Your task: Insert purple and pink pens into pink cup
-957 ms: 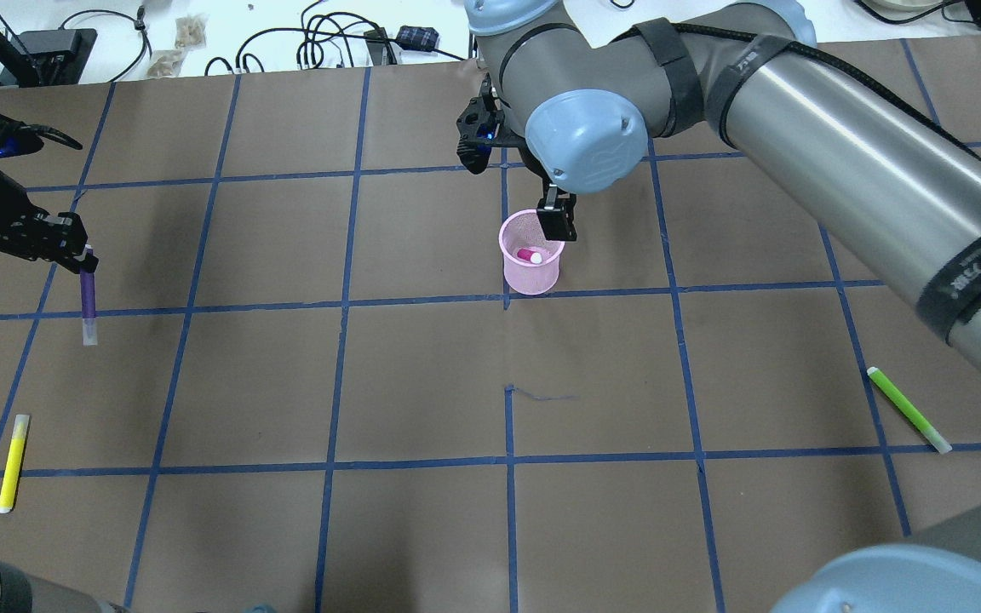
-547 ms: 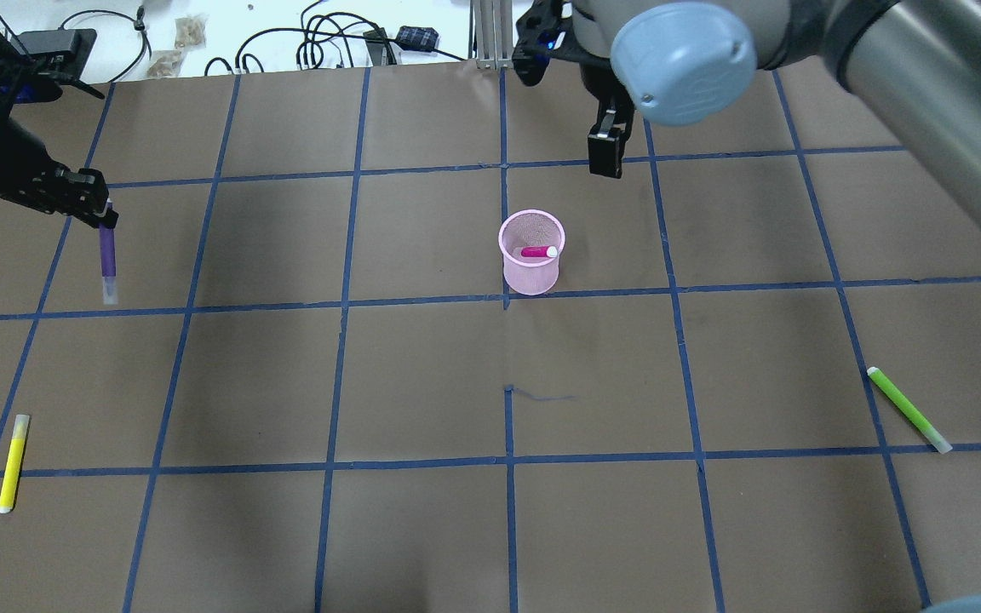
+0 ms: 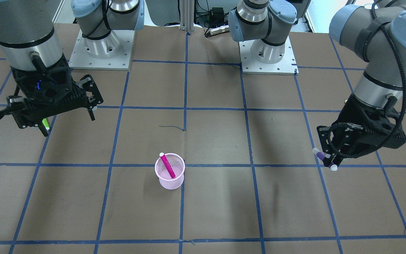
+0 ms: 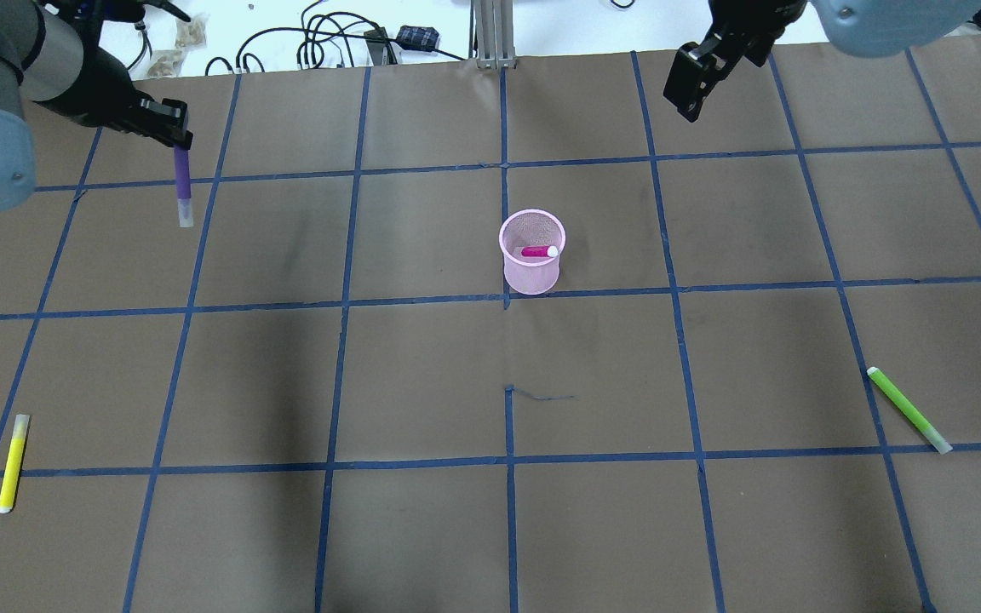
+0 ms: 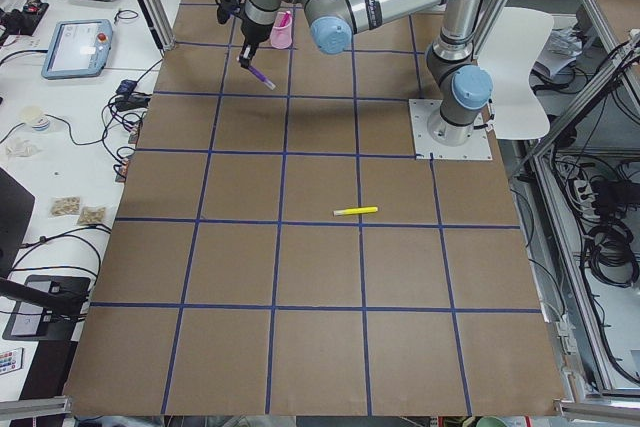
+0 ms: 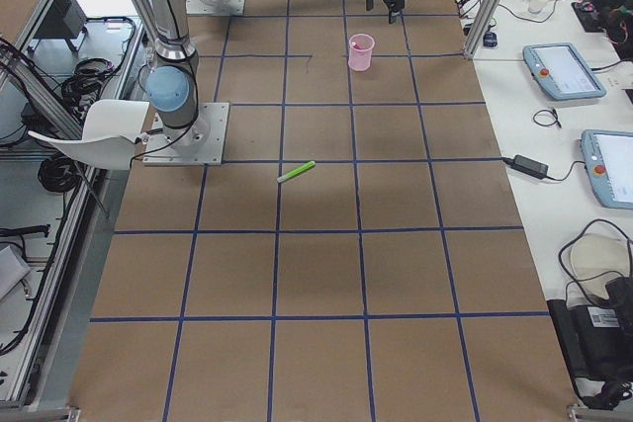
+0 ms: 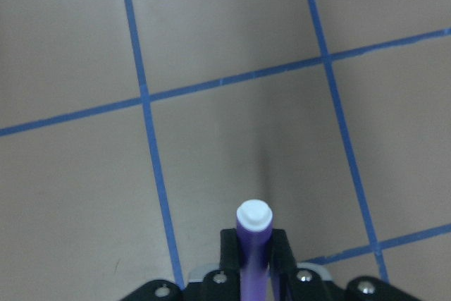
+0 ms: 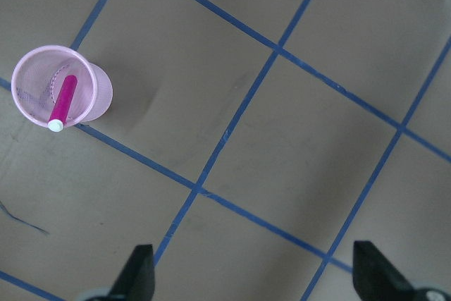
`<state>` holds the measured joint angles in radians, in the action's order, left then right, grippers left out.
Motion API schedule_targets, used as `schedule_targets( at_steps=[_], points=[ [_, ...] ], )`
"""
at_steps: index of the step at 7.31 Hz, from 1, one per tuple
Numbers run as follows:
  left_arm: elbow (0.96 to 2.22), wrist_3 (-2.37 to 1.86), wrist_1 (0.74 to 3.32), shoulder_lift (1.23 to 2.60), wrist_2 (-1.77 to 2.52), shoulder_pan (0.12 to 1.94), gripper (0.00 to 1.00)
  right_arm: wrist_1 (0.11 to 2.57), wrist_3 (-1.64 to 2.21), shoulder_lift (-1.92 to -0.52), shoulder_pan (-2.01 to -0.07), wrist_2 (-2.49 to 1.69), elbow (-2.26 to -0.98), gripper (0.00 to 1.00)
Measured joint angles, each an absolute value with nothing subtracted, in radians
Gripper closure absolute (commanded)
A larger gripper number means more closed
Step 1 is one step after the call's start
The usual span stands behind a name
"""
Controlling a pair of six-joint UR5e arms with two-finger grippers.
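Note:
The pink mesh cup (image 4: 531, 271) stands upright near the table's middle, with the pink pen (image 4: 537, 251) leaning inside it. Both also show in the front view, cup (image 3: 170, 181) and pen (image 3: 167, 165), and in the right wrist view, cup (image 8: 99, 89) and pen (image 8: 62, 102). My left gripper (image 4: 177, 139) is shut on the purple pen (image 4: 183, 186), held in the air at the far left, well away from the cup. The pen's white cap (image 7: 254, 214) points down. My right gripper (image 4: 686, 85) is open and empty, high above the table at the far right of the cup.
A yellow pen (image 4: 13, 462) lies at the near left. A green pen (image 4: 909, 409) lies at the near right. Cables (image 4: 320, 42) lie beyond the table's far edge. Blue tape lines divide the brown table (image 4: 422, 383) into squares.
My right gripper has risen from the cup and moved away to the far right. My left gripper has carried the purple pen up, farther back and to the right.

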<state>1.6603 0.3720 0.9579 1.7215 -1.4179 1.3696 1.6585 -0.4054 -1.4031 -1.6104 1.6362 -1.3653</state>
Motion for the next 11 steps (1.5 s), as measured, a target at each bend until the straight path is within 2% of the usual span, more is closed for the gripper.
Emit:
schedule_targets(
  at_steps=[2, 5, 8, 11],
  points=[
    [1.661, 0.173, 0.845, 1.718, -1.392, 1.483, 1.0, 1.637, -0.176, -1.475, -1.604, 1.605, -1.442, 0.0],
    [1.672, -0.105, 0.695, 1.738, -1.377, 1.643, 1.0, 1.782, -0.06, -1.563, -1.61, 1.588, -1.598, 0.0],
    [1.796, -0.261, 0.405, 1.775, -1.429, 1.764, 1.0, 1.779, 0.033, -1.572, -1.608, 1.592, -1.578, 0.0],
    [1.834, -0.324, 0.268, 1.837, -1.566, 1.882, 1.0, 1.698, 0.051, -1.565, -1.609, 1.601, -1.526, 0.0]
  ],
)
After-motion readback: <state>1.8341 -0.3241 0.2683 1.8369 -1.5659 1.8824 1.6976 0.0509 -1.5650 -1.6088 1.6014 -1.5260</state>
